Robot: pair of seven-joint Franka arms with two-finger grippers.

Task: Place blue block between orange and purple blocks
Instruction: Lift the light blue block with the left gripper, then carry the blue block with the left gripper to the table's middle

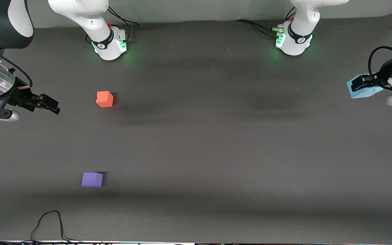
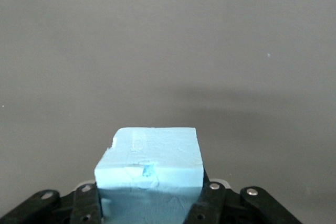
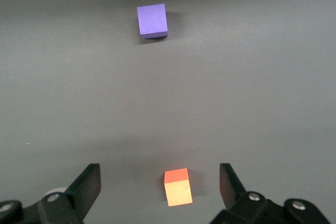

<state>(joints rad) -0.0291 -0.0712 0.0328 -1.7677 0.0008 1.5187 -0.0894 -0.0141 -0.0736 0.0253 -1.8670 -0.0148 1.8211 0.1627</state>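
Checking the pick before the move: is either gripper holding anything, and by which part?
The left gripper is shut on the blue block, clamping two opposite side faces. The right gripper is open and holds nothing.

light: even, dim overhead | shadows: soft bands across my table [image 1: 216, 153] | glare: green glow at my bases | focus: sharp

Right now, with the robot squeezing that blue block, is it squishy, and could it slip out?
The blue block, shut in the left gripper, looks like soft foam: its top shows a dent and a chipped corner, so it probably gives a little. Its matte surface looks grippy, so slipping seems unlikely. It is probably light for its size.
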